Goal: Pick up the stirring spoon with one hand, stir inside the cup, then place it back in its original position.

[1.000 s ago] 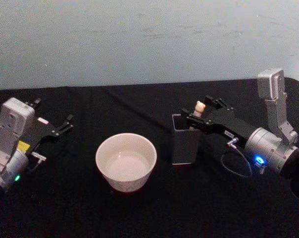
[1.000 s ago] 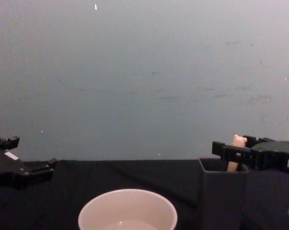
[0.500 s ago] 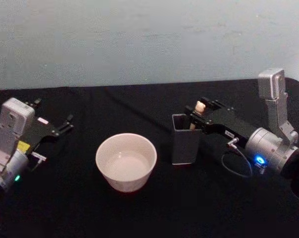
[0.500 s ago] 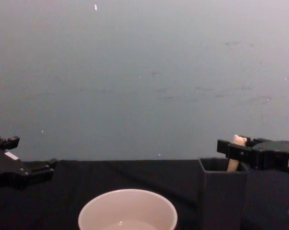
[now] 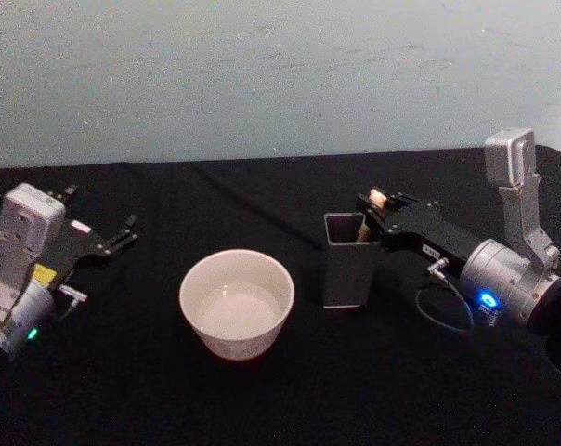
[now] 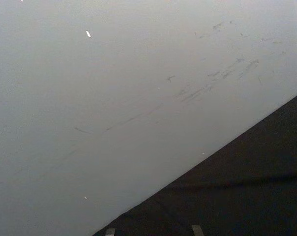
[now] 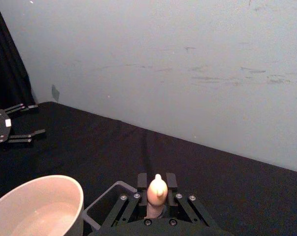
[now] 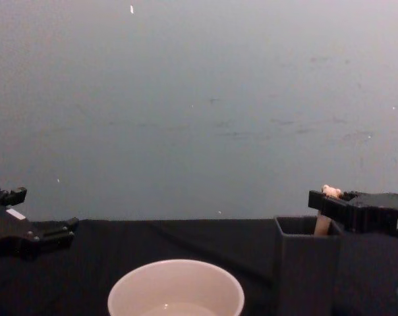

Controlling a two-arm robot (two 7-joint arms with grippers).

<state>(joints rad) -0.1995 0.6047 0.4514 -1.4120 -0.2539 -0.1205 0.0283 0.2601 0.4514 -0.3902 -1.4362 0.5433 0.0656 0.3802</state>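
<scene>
At the far left of a black table (image 5: 262, 400), the left gripper (image 5: 99, 223) lies parked low over the cloth, its two fingers spread apart with nothing between them. The cup (image 5: 236, 302) sits near the middle, just left of a dark square holder (image 5: 344, 269); in the chest view the cup's lower half is cut off by the frame edge. The stirring spoon (image 5: 377, 196) stands in the holder's right rear corner, its long axis nearly upright, the bear-head end up and tipped slightly toward the robot's right. Its thin neck and metal bowl are hidden inside the holder. The right gripper (image 7: 157, 183) reaches in level from the right, wrist low above the table, fingers (image 7: 142, 181) closed on the pale handle just below the head. The silver wrist behind it runs off the right edge.
</scene>
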